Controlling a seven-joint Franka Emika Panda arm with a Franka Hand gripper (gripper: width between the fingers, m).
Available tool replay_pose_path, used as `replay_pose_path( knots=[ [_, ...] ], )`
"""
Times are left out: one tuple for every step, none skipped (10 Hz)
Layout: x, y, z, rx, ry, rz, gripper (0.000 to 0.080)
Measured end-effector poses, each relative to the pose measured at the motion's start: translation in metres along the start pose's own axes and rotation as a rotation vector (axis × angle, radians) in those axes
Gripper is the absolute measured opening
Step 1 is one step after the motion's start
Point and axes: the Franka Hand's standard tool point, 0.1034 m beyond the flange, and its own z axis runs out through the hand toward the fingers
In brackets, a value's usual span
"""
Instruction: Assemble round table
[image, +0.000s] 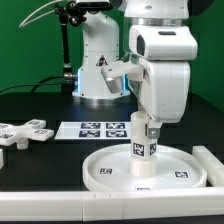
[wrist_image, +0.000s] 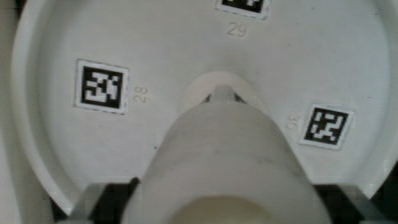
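White leg (wrist_image: 217, 150) hides disc (wrist_image: 169, 35) ctr.

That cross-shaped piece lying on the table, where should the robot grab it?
Probably from straight above, pinching one arm of the cross-shaped foot piece across its narrow sides. It rests on its central stub, with its arms raised off the table, and the whole cross looks too wide to pinch. First the gripper must let go of the leg.
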Motion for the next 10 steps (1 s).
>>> replay_pose_path(
  knots=[
    [-0.001, 0.000, -0.001, 0.001, 0.003, 0.043, 0.0425],
    [-0.005, -0.001, 0.000, 0.006, 0.004, 0.135, 0.0424],
    [-0.009, -0.003, 0.002, 0.017, 0.005, 0.225, 0.0424],
    [-0.013, -0.005, 0.004, 0.023, 0.012, 0.285, 0.0421],
    [-0.014, -0.005, 0.004, 0.023, 0.012, 0.348, 0.0421],
    [-0.013, -0.005, 0.004, 0.024, 0.012, 0.404, 0.0421],
    [-0.013, -0.005, 0.004, 0.025, 0.011, 0.479, 0.0420],
    [-0.013, -0.005, 0.004, 0.025, 0.010, 0.544, 0.0420],
    [-0.012, -0.005, 0.004, 0.026, 0.011, 0.611, 0.0420],
    [-0.012, -0.005, 0.004, 0.029, 0.015, 0.731, 0.0420]
  ],
)
